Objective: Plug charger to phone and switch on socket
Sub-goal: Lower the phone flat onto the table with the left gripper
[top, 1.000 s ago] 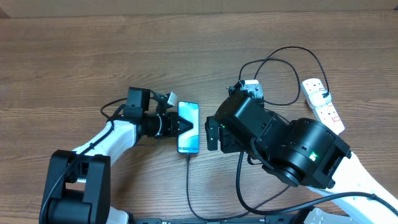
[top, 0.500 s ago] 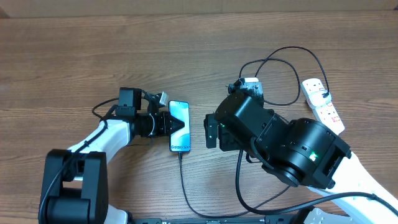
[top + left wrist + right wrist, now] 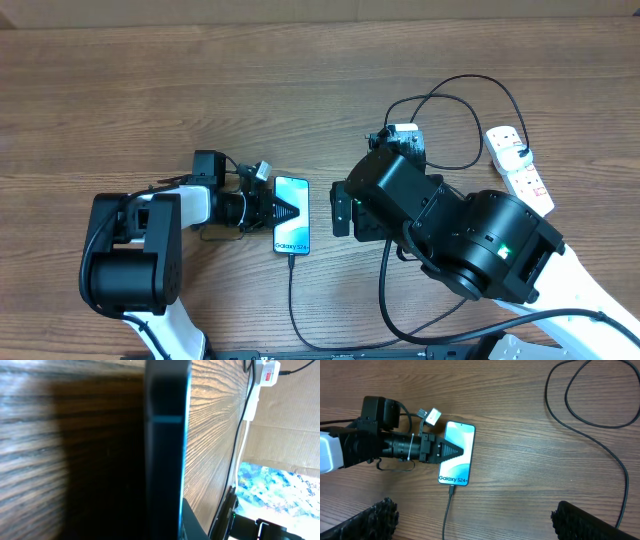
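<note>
The phone (image 3: 294, 216) is held just above the wooden table with its screen lit, and also shows in the right wrist view (image 3: 458, 457). My left gripper (image 3: 276, 212) is shut on the phone's left edge. In the left wrist view the phone's dark edge (image 3: 167, 450) runs down the middle of the frame. The charger's black cable (image 3: 291, 300) has its connector tip in the phone's bottom end (image 3: 451, 489). Its adapter sits in the socket (image 3: 522, 172) at the far right. My right gripper (image 3: 475, 525) hovers open and empty above the table, right of the phone.
The charger cable loops over the table behind my right arm (image 3: 450, 95) and in the right wrist view (image 3: 585, 420). The socket's white cord (image 3: 245, 425) and a red switch (image 3: 268, 375) show in the left wrist view. Cardboard stands beyond the table.
My left gripper has pulled the phone a little left and toward the front, with the cable following. The left arm has folded in closer. The right arm has not moved.
</note>
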